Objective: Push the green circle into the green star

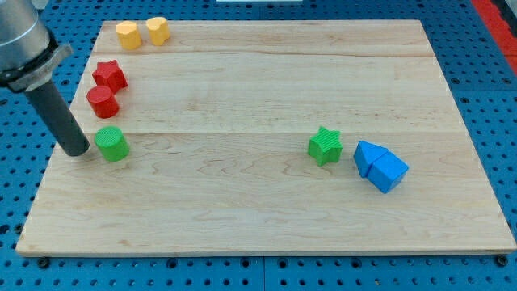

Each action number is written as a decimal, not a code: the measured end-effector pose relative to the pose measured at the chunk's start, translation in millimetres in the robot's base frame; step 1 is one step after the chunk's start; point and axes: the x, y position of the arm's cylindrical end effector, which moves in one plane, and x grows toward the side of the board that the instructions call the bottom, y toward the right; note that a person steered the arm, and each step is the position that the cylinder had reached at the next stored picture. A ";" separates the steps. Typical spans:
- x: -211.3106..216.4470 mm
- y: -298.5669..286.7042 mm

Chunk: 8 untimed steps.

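My tip (77,150) rests on the tabletop (242,226) just left of the green circle (111,143); no pincer in view. Circle stands upright, no heading discernible. Red blocks (105,89) above it. Green star (325,146) well right, blue blocks (380,166) beside it.
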 end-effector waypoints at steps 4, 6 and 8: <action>24.6 196.5; 24.6 289.8; 22.6 283.3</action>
